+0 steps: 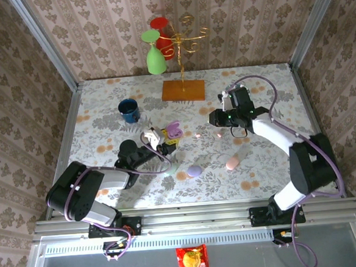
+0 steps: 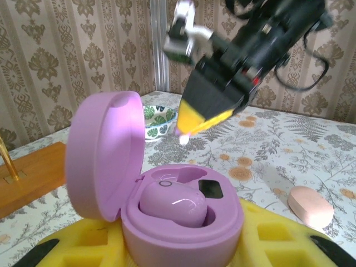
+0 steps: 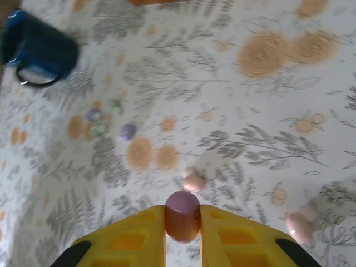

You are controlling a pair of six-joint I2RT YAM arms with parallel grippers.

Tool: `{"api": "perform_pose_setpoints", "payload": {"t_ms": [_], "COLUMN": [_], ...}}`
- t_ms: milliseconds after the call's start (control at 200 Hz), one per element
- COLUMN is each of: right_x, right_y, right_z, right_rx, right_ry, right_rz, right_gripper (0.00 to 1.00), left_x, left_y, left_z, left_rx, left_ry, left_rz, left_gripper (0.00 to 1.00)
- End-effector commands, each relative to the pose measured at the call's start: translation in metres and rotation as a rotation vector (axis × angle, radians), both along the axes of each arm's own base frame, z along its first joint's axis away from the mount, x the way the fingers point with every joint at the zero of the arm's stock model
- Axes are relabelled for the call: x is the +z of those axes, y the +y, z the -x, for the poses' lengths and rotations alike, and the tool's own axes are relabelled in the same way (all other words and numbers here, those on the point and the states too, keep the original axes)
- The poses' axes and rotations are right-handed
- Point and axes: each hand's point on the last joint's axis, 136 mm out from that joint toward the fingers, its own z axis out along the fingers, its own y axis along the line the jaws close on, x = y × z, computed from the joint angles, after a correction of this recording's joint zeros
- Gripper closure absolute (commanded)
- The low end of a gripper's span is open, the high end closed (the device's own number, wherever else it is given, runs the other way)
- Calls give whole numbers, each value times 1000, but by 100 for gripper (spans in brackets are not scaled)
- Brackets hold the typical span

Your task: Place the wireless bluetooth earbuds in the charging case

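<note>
The lilac charging case (image 2: 183, 219) stands open, lid (image 2: 103, 156) tipped back, with my left gripper (image 1: 166, 143) shut on its base between yellow fingers (image 2: 278, 236). One lilac earbud (image 2: 172, 203) lies in the case, beside an empty socket. My right gripper (image 3: 182, 222) is shut on a second lilac earbud (image 3: 182, 214) and hangs above the table, right of the case and apart from it (image 1: 216, 120). A pale pink earbud (image 3: 194, 181) lies on the cloth just beneath it. Another pale one (image 3: 299, 225) lies further right.
A blue mug (image 1: 129, 110) stands at the back left, and a wooden-based stand (image 1: 183, 89) with hanging glasses at the back middle. Closed pink (image 1: 232, 162) and lilac (image 1: 194, 170) cases lie near the front. Several small earbuds (image 3: 128, 131) are scattered near the mug.
</note>
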Motion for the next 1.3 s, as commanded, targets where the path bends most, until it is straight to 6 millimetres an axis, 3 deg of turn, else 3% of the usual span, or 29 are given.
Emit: {"api": "perform_pose_setpoints", "payload": {"t_ms": [0,160,445,825,1160,1180,1295], "right_x": [16,55,85,85,77,66,60], "right_y": [7,30,65,101,109,111,114], "right_z": [29,56,84,90,86,84,85], "right_rx": [122,240,411,515,526,535,546], "right_ry": [-75,-257,-403,-433,-415,-390,-373], "right_rz": [98,122,189,269,293,304,303], "right_gripper": [79,80,81,81,81,81,81], "left_x": [4,1,4,7,13,14,14], "left_y": [0,-2,-5,-10,-12,-12,-12], "left_z": [10,10,9,20,23,22,22], "left_rx": [-47,-58,-76,-151,-176,-176,-177], "left_ry": [0,9,3,11,10,8,10], "left_rz": [21,16,19,29,42,42,42], "left_gripper": [73,73,73,73,72,72,72]}}
